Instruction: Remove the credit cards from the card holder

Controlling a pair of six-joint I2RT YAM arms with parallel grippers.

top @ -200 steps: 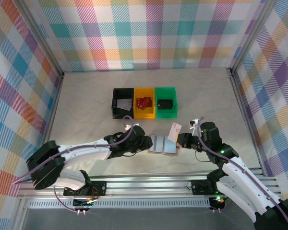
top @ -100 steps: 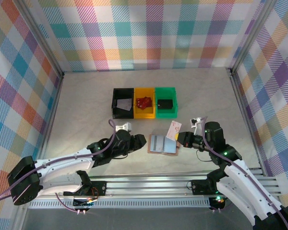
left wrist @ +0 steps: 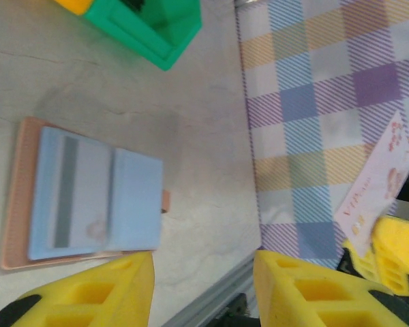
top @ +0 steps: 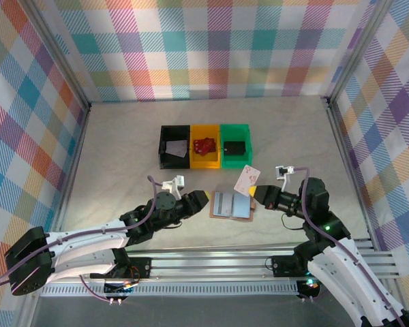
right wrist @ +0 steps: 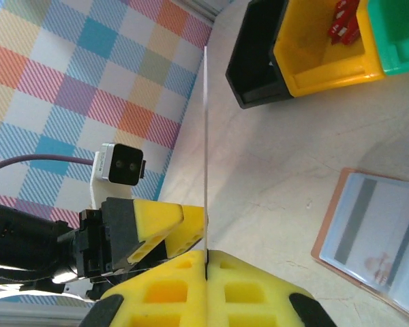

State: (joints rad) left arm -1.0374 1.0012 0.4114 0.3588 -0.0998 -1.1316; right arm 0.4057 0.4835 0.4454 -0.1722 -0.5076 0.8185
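Left pincer [top: 200, 198] gapes empty just left of the card holder [top: 230, 206], which lies spread on the worktop [top: 123, 150] with a striped credit card [top: 223, 202] partly pocketed. Right pincer [top: 255, 192] pinches a pink card [top: 246, 178], its print blurred. Bins [top: 205, 146] sit beyond.

Pretty much the only lettering I can make out is on the thin pale pink plastic card [left wrist: 376, 178] with reddish flowery blotches. Near its lower end there's small print that looks like "VIP" (blurry, so the rest of that line is a no-go). The pale grey-blue plastic card [left wrist: 75, 194] with a dark stripe, lying in the tan leather-like bifold holder [left wrist: 12, 204], shows nothing readable, just a smudgy round mark.
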